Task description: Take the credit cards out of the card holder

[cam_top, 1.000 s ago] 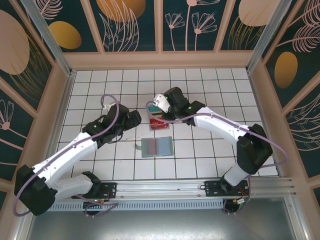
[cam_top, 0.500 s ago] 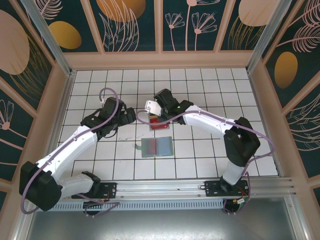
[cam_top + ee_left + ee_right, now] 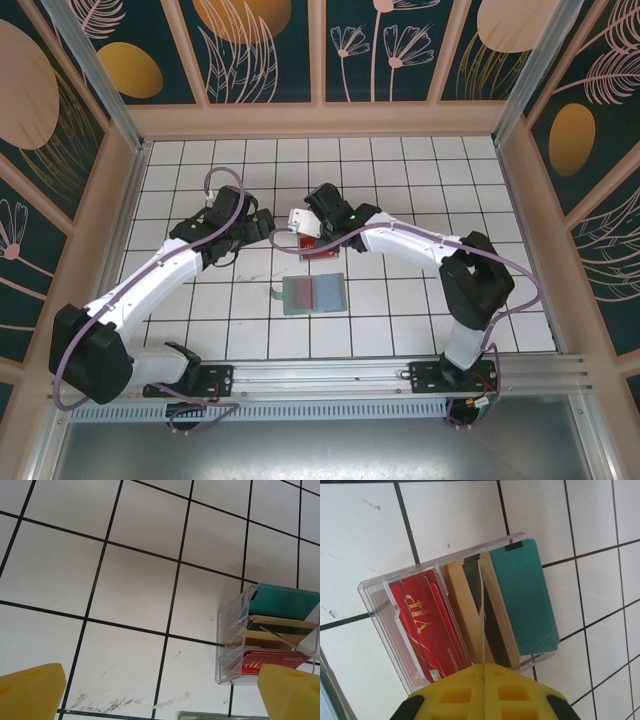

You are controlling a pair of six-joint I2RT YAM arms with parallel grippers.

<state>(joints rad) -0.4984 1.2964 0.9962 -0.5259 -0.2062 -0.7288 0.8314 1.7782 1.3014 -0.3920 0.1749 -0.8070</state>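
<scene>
The card holder point(image 3: 313, 295) lies open and flat on the tiles, grey-green half on the left, light-blue half on the right; a sliver of its edge point(image 3: 215, 716) shows in the left wrist view. My right gripper point(image 3: 484, 667) point(image 3: 303, 226) is shut on a thin credit card point(image 3: 481, 610) seen edge-on. It holds the card over the middle of the clear tray. My left gripper point(image 3: 160, 700) point(image 3: 268, 226) hangs open over bare tile just left of the tray, with nothing between its fingers point(image 3: 30, 690).
The clear tray point(image 3: 377, 607) point(image 3: 227, 630) point(image 3: 318, 246) stands just beyond the card holder and holds red VIP cards point(image 3: 422, 630), tan cards point(image 3: 457, 600) and a teal card point(image 3: 525, 595). Wooden walls point(image 3: 320, 120) ring the tiled floor.
My left gripper has moved a little forward. The right gripper has shifted a little left over the tray, still shut. The card holder has not moved.
</scene>
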